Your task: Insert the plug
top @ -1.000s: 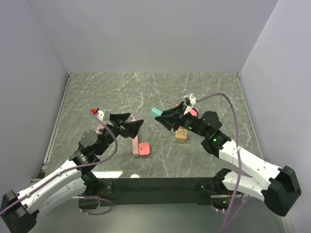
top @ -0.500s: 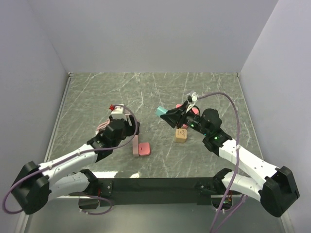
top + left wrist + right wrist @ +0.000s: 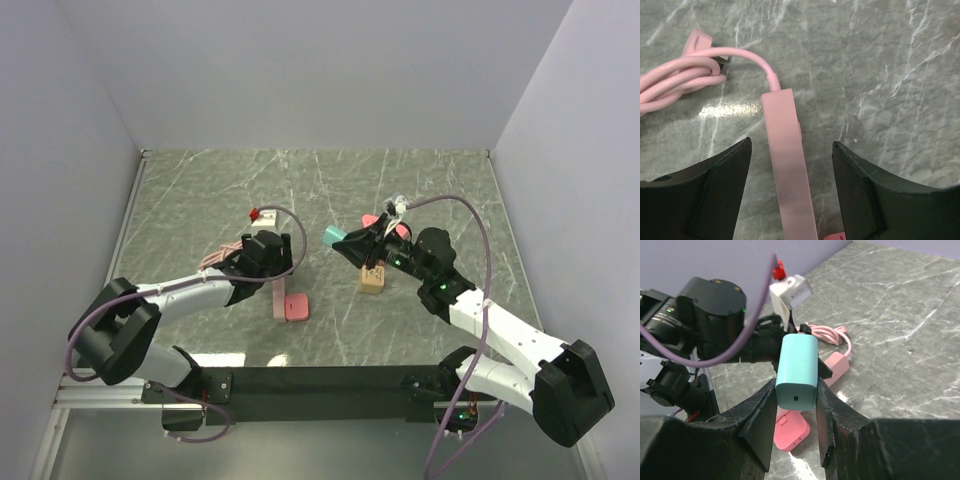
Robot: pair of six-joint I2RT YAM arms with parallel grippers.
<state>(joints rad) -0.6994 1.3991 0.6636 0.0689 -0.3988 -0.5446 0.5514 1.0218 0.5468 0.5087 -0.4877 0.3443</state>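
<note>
Left wrist: jaws flank pink strip (image 3: 790, 165), gaps both sides.

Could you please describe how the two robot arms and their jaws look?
The left arm and right arm have white shells, black joints and a looping purple cable each. Small green lights glow on the right arm's joints. The jaws are black and wedge-shaped.

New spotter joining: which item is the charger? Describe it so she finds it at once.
On the green marble table, find the right gripper, near the middle. Between its fingers sits a small rounded charger, the only teal thing there: the cable on the table is pink and the cube tan.
</note>
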